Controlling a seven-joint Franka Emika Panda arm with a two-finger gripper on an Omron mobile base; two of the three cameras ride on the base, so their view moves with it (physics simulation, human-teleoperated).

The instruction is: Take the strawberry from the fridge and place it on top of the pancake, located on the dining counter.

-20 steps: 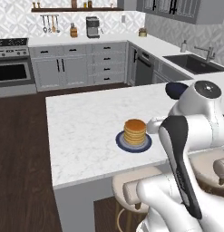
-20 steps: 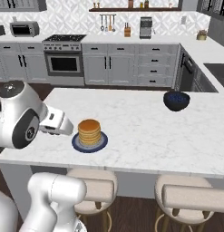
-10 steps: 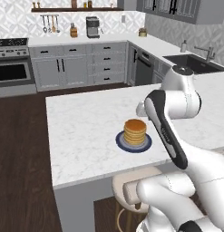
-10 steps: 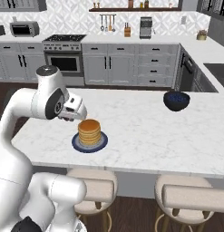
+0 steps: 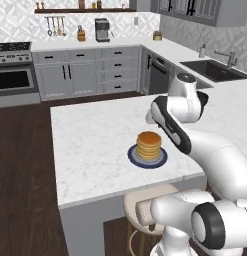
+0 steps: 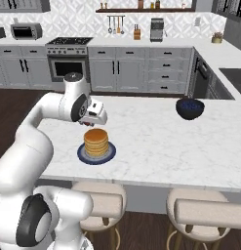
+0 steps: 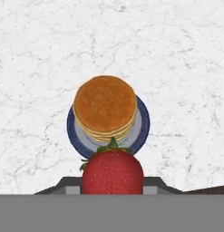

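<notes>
My gripper (image 7: 112, 182) is shut on a red strawberry (image 7: 112, 171) with green leaves. It hovers over the dining counter (image 7: 177, 54), just short of the pancake (image 7: 105, 105), a golden-brown stack on a round dark-blue plate (image 7: 143, 122). In the left base view the gripper (image 5: 151, 118) hangs a little above the pancake (image 5: 149, 145), on its near side. From the right base camera, the gripper (image 6: 99, 117) is just above and on the near side of the pancake (image 6: 96, 141) on the white marble-look counter (image 6: 156, 146). The fridge is out of view.
A dark-blue bowl (image 6: 190, 108) stands at the counter's far right. Two stools (image 6: 205, 212) sit under the near edge. Wall counters with a stove (image 6: 68, 58) and a sink (image 5: 215, 70) line the back and side.
The arm has swung farther out over the counter, bringing the gripper close to the near side of the pancake. The pancake and plate have not moved.
</notes>
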